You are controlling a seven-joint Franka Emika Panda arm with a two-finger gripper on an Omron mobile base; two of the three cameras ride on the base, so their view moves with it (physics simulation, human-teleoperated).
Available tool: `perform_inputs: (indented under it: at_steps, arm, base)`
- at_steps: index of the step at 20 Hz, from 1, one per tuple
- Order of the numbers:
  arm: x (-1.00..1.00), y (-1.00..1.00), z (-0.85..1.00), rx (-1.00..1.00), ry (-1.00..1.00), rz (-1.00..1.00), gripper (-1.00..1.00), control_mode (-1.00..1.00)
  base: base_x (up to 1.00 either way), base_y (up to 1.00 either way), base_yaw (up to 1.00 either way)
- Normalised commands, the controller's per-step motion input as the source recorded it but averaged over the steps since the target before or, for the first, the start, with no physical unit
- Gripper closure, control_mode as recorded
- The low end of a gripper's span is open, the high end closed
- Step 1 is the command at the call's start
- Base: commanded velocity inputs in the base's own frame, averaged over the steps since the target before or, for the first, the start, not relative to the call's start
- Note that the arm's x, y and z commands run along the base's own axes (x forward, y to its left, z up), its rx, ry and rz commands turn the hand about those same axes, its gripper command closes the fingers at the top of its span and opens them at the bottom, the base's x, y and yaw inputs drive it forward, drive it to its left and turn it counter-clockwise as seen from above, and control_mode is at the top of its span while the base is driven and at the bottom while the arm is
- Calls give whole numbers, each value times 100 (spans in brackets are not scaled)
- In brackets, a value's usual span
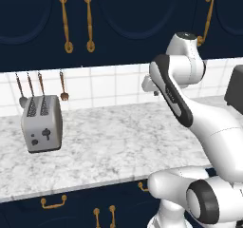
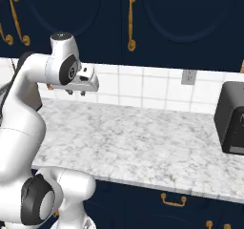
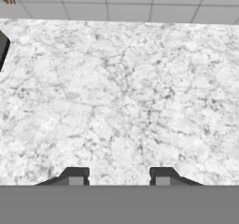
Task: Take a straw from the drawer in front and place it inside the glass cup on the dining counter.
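My gripper hangs above a marble worktop and points down at it. Its fingertips stand apart with nothing between them, so it is open. The same gripper sits at the end of the bent white arm, left of centre in the right base view, and near the tiled wall in the left base view. Below the worktop's front edge are shut navy drawer fronts with curved brass handles. The straw, the glass cup and the dining counter are out of view.
A grey toaster stands on the worktop at the left, with utensils hanging on the tiles behind it. A black appliance stands at the right. Navy wall cabinets with brass handles hang above.
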Motion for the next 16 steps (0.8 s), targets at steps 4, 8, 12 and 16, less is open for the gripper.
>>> perform_inputs:
  at_steps: [4,8,12,16]
  arm:
    - [0,0,0,0,0,0,-100,100]
    - [0,0,0,0,0,0,-100,100]
    - [0,0,0,0,0,0,-100,100]
    - [0,0,0,0,0,0,-100,100]
  base:
    - [-39,0,0]
    - [-88,-6,1]
    - [-14,-65,22]
    - [17,-83,43]
